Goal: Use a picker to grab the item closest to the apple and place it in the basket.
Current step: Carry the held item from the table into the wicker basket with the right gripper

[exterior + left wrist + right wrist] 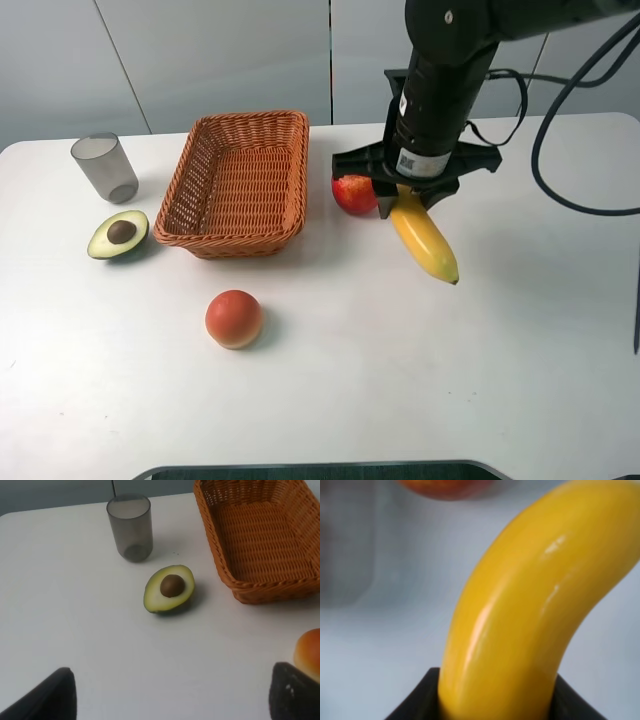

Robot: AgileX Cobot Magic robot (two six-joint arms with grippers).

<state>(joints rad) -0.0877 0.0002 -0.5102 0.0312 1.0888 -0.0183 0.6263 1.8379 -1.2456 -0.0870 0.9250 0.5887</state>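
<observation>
1. Banana (425, 240): it lies just beside the apple (354, 193), on the side away from the basket (300, 150). Its long axis runs diagonally from the right end effector (403, 203) to a tip aimed at the front right of the tabletop (500, 380).
2. The right end effector is clamped on the banana's upper end and hides it; black fingers (420, 700) flank the fruit.
3. Whether the banana touches the tabletop cannot be told.
4. The right wrist view is blurred, and the apple is cut off at its edge.
5. The left end effector (172, 697) has its fingers spread wide apart, near the avocado half (169, 588).
6. A white sticker (410, 160) on the right arm carries print too small to read.
</observation>
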